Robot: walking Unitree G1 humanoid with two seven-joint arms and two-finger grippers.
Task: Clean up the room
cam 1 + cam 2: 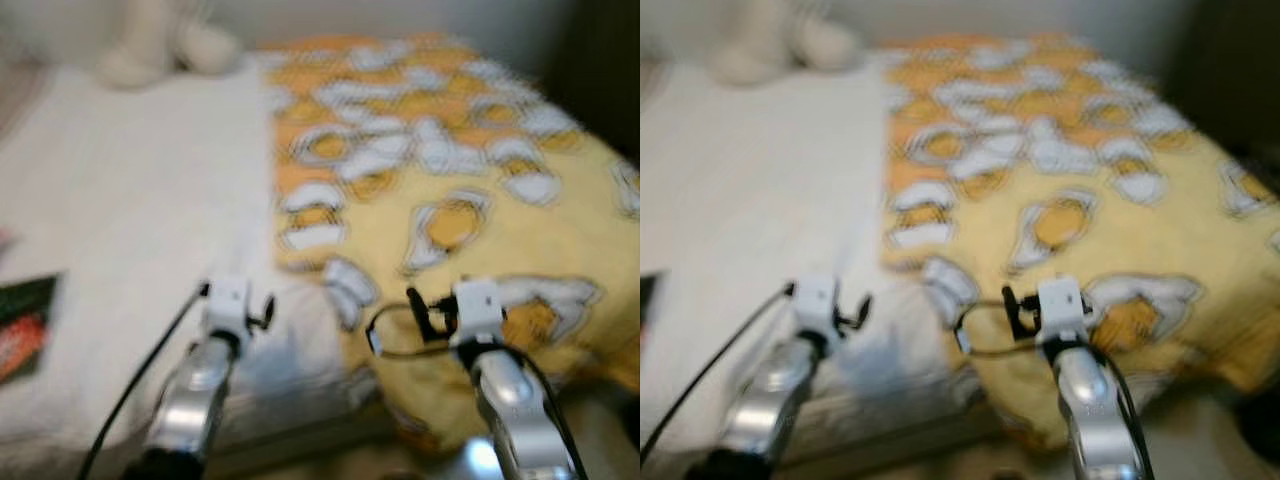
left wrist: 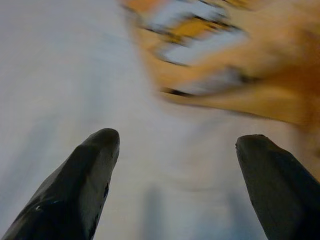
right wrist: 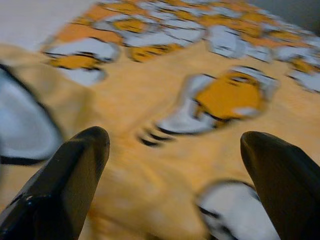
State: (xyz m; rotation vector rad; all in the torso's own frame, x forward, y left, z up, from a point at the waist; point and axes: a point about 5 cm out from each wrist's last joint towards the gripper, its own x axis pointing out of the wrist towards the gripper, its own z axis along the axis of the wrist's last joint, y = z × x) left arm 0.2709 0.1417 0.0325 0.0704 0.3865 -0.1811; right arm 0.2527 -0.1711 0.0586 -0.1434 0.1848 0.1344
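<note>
A bed with a white sheet (image 1: 120,230) fills the blurred scene — a yellow patterned blanket (image 1: 450,200) covers its right half. The left gripper (image 2: 175,150) hovers over the sheet, the right gripper (image 3: 175,150) over the blanket — both spread wide, holding nothing.

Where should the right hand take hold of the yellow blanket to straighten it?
Probably the near edge of the yellow blanket, where it bunches and droops over the bed's front side. The open right hand already hangs above that fold, so come down from above and pinch the raised ridge; the flat middle offers nothing to pinch.
</note>
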